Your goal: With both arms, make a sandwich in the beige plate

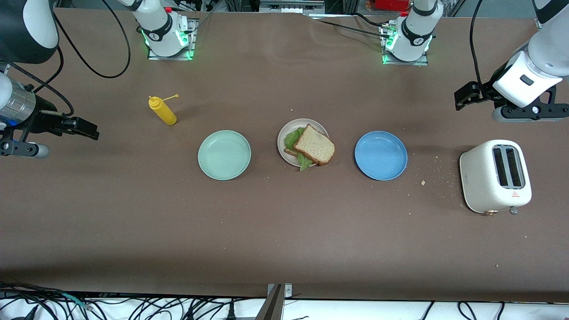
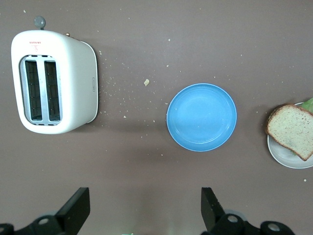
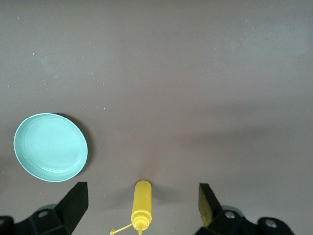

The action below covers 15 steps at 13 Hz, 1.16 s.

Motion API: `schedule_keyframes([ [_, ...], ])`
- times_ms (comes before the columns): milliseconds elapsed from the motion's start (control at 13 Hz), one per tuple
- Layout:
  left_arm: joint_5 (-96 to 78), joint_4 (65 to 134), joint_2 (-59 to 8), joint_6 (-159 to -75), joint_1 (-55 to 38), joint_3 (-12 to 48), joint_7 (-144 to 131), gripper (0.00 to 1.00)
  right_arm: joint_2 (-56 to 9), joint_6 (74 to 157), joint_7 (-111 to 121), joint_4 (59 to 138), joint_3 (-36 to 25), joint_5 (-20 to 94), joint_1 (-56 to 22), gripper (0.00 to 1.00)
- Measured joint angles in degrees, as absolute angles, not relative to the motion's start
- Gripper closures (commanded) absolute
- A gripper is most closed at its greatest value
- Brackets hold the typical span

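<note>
The sandwich [image 1: 312, 145], on the plate [image 1: 284, 133] at frame centre, is light, soft and crumbly, best gripped at the crusts; both end effectors, left [image 1: 464, 98] and right [image 1: 82, 127], hover wide and empty.

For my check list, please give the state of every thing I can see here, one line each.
sandwich: assembled, lettuce between two slices, on beige plate.
mint-green plate: empty.
blue plate: empty.
toaster: slots empty.
mustard bottle: upright, cap open.
left gripper: open, empty.
right gripper: open, empty.
</note>
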<state>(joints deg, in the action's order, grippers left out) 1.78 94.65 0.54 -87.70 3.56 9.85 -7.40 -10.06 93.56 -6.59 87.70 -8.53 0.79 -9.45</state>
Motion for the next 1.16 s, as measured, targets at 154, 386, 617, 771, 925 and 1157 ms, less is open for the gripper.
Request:
schedule_keyframes([
  [154,1.8,94.7,0.5,-87.7,3.6,9.8,-7.4,0.0,-10.1,93.6,-6.6,87.7,-8.5,0.8,-9.5,0.0],
  [386,1.8,94.7,0.5,-87.7,3.6,9.8,-7.4,0.0,-10.1,93.6,-6.6,87.7,-8.5,0.8,-9.5,0.0],
  [617,1.8,94.7,0.5,-87.6,3.6,9.8,-7.4,0.0,-10.1,93.6,-6.6,87.7,-8.5,0.8,-9.5,0.0],
  [771,1.8,94.7,0.5,-87.6,3.6,9.8,-7.4,0.0,-10.1,93.6,-6.6,87.7,-8.5,0.9,-9.5,0.0],
  [925,1.8,94.7,0.5,-87.6,3.6,9.8,-7.4,0.0,-10.1,93.6,-6.6,87.7,-8.5,1.6,-9.5,0.0],
  [1157,1.8,94.7,0.5,-87.6,3.6,9.8,-7.4,0.0,-10.1,93.6,-6.6,87.7,-8.5,2.4,-9.5,0.0],
])
